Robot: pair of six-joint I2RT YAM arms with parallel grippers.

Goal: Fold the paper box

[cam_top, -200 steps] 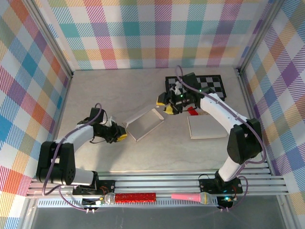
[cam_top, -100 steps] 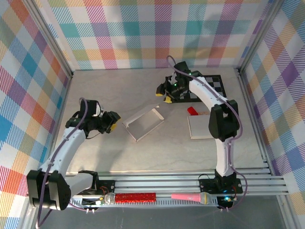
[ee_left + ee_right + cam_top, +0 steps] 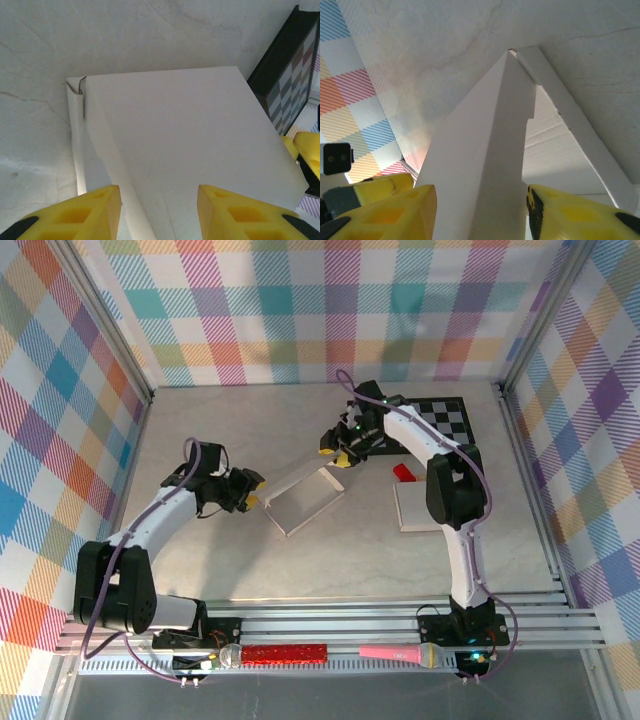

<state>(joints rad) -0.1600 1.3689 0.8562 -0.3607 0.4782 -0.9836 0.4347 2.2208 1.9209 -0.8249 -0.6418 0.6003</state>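
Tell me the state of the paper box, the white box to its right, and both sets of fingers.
paper box, partly folded, one flap raised.
white box, lying flat, closed.
left fingers, open, at the box's edge.
right fingers, open, astride the raised flap.

Paper box [image 3: 303, 497] mid-table [image 3: 200, 430]. Left gripper [image 3: 253, 490] just left of it; right gripper [image 3: 336, 457] at its far right corner. Closed white box right of paper box, checkerboard [image 3: 440, 420] behind white box, small block [image 3: 405, 473] between them.
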